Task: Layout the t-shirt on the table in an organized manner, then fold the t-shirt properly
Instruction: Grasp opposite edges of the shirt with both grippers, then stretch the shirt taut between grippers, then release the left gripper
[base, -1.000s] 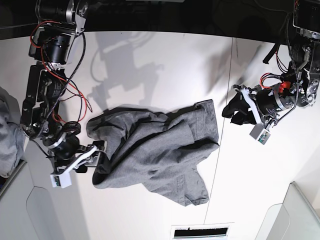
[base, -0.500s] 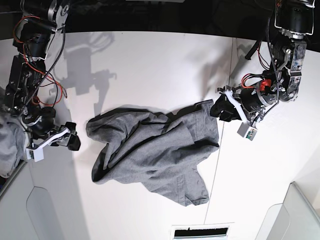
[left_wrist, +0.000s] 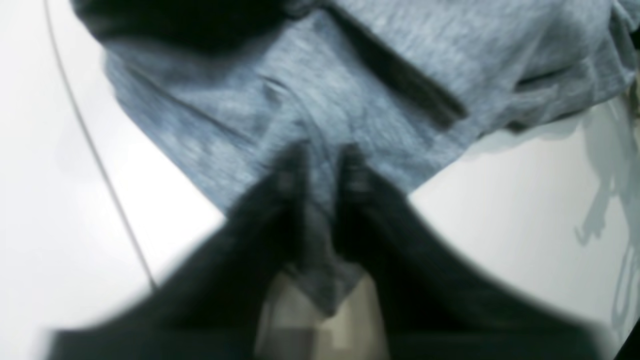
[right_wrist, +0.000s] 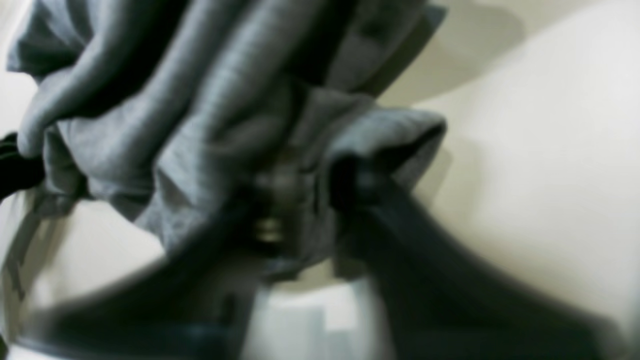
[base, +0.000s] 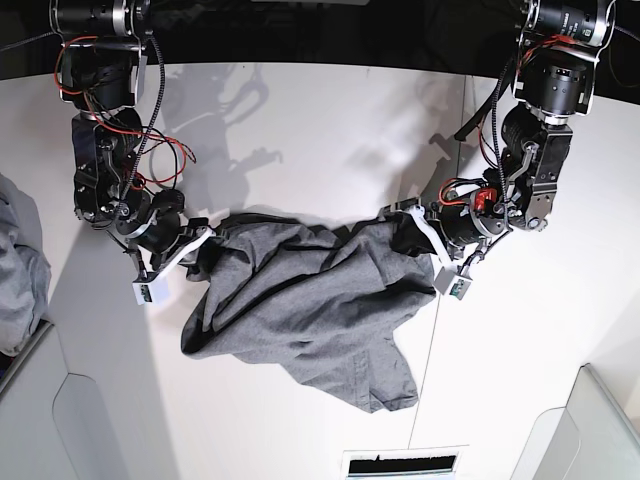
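A heather-grey t-shirt (base: 305, 300) lies crumpled at the centre of the white worktop (base: 320, 120), its lower folds spilling toward the bottom middle of the base view. Both tools now grip it. A second ago they stood clear of the cloth with jaws apart — the one at the left edge of the frame had swung well away from the shirt, the one at the right hovered just beside it.

The right tool (base: 197, 245), at the left of the base view, is clenched on the shirt's upper left corner; its wrist view shows a bunched fold (right_wrist: 280, 150) pinched between the dark fingers (right_wrist: 350, 185). The left tool (base: 412, 232), at the right of the base view, is clenched on the shirt's upper right corner, with fabric (left_wrist: 320, 115) caught between its fingers (left_wrist: 287, 175).

The upper edge of the shirt, earlier slack, now sags between the two grips. A thin dark seam (base: 450, 180) crosses the worktop at the right.
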